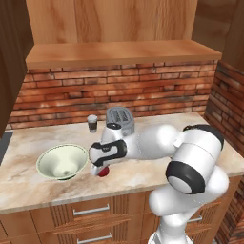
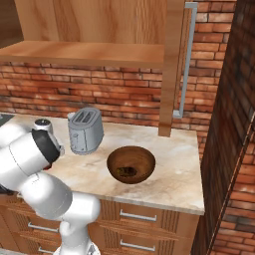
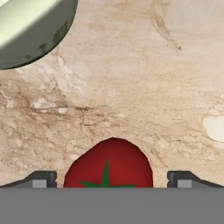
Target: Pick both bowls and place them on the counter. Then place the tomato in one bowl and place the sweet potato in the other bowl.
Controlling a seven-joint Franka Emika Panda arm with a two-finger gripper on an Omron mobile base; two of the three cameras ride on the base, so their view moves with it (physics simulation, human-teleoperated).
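Tomato (image 3: 109, 164) sits between the wide-open tool's (image 3: 112, 178) fingertips on the counter (image 3: 131, 87).

Arm (image 1: 157, 140) reaching low, jaws apparently wide

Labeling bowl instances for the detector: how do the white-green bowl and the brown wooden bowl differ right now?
Colour: the white-green bowl has a pale greenish inside; the brown wooden bowl is dark brown throughout.
Contents: the white-green bowl looks empty; the brown wooden bowl holds a small dark lump, apparently the sweet potato.
Neighbours: the tomato lies just beside the white-green bowl; the brown wooden bowl sits right of the toaster.
Shared: both wide, upright, on the counter.
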